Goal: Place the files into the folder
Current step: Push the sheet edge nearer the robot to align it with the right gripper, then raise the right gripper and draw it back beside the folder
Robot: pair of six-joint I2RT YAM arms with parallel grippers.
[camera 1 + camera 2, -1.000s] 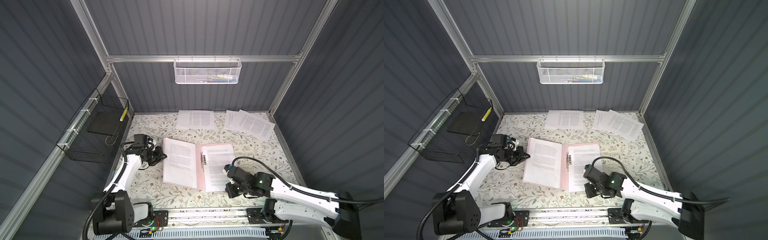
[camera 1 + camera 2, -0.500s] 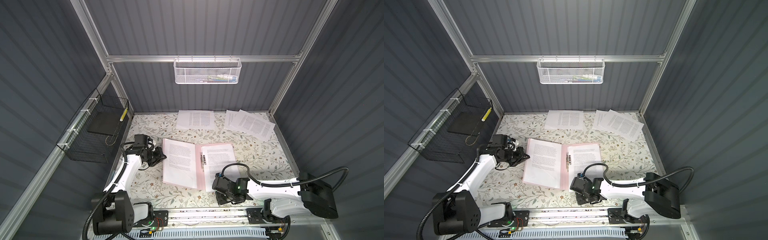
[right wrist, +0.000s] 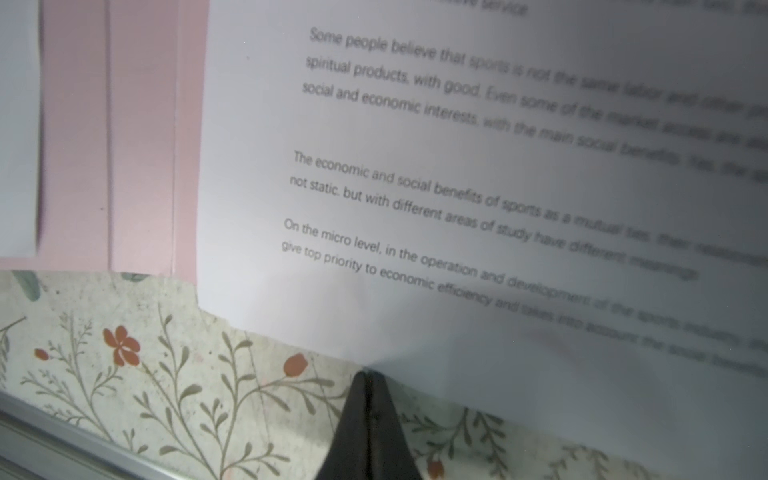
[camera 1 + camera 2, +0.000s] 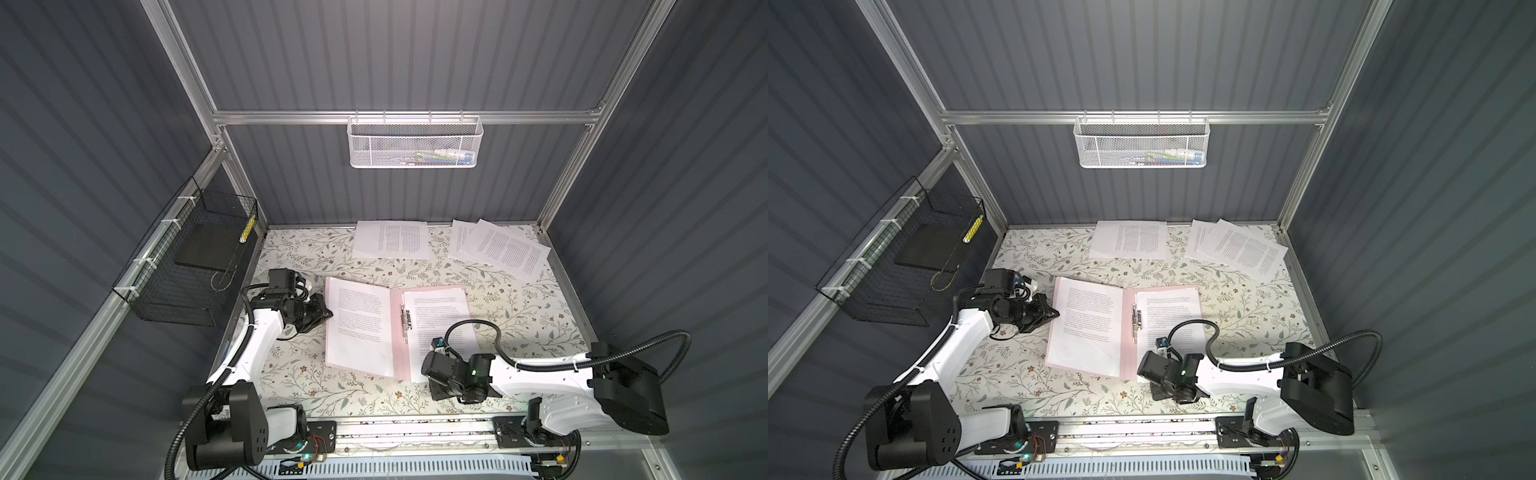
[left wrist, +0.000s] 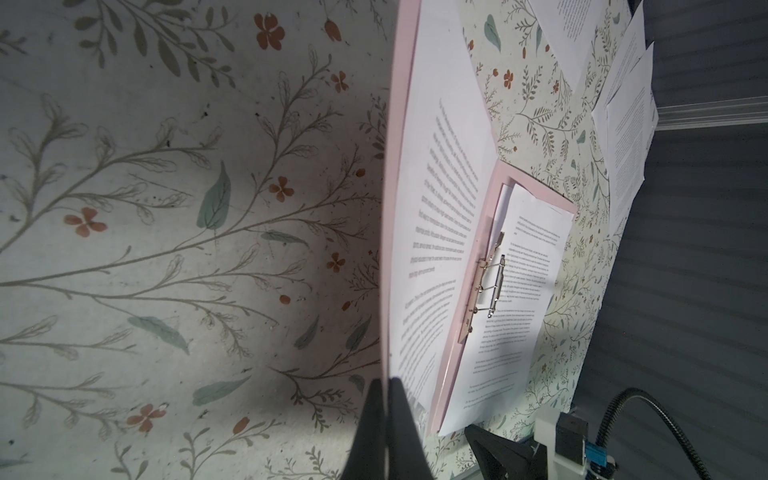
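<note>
Left tool [image 5: 384,380] pinches folder [image 5: 399,104] edge; right tool [image 3: 368,374] pinches sheet [image 3: 415,166] edge.

mat [image 4: 532,324] bare right of folder [image 4: 401,361], files [image 4: 503,249] behind

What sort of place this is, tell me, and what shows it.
Probably a robot test cell: an aluminium frame with grey panel walls encloses it, a left arm and right arm sit on a rail at the front, and a white mesh basket hangs from that frame.
</note>
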